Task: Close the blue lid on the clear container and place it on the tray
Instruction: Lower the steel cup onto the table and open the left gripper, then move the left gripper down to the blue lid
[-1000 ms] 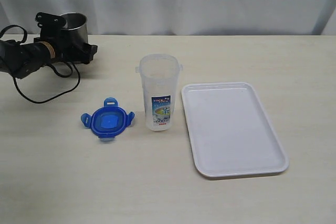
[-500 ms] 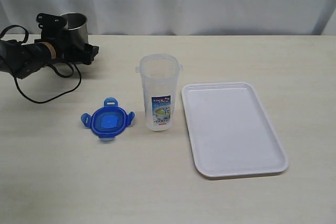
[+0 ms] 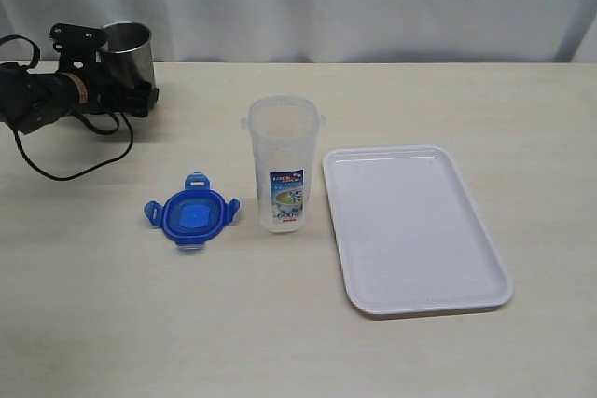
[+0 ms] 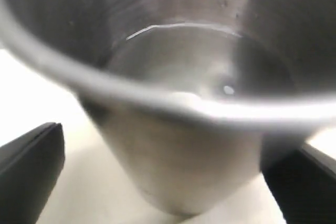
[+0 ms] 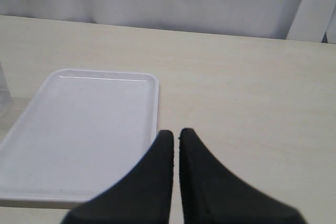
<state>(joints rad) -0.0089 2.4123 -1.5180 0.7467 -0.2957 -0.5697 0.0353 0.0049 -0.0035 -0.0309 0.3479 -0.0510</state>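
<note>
The clear container (image 3: 282,165) stands upright and open in the middle of the table, its label facing forward. The blue lid (image 3: 190,214) lies flat on the table to its left, apart from it. The white tray (image 3: 410,226) lies empty to the container's right and also shows in the right wrist view (image 5: 89,129). My left gripper (image 3: 135,89) is at the far back left, open, with nothing held. Its dark fingers (image 4: 31,166) stand wide on either side of a steel cup without touching it. My right gripper (image 5: 176,132) is shut and empty, hovering by the tray's edge; the exterior view does not show it.
The tapered steel cup (image 3: 126,48) stands at the back left corner and fills the left wrist view (image 4: 178,103). A black cable (image 3: 70,170) loops on the table below the left arm. A white curtain hangs behind the table.
My left arm has drawn back a little to the left beside the steel cup. The lid, container and tray have not moved.
</note>
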